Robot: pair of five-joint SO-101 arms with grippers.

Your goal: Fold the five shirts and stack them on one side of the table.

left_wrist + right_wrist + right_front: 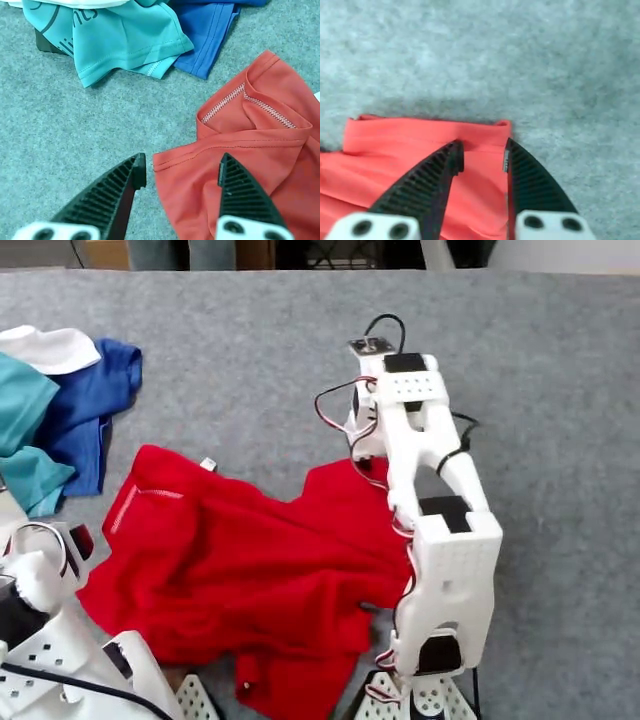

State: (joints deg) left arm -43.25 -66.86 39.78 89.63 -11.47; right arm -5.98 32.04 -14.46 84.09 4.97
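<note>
So, your teal shirt (25,430) and blue shirt (95,405) lay aside at nine o'clock. Your left gripper (183,167) gaped over the nine-o'clock hem of the red shirt (240,570), rumpled at six o'clock; your right gripper (483,150), likewise unclenched, straddled its two-o'clock corner, probably to spread it.

The table (560,370) has a grey, felt-like surface throughout

Red shirt (240,570) spread rumpled, shirt pile (95,410) nearby
</note>
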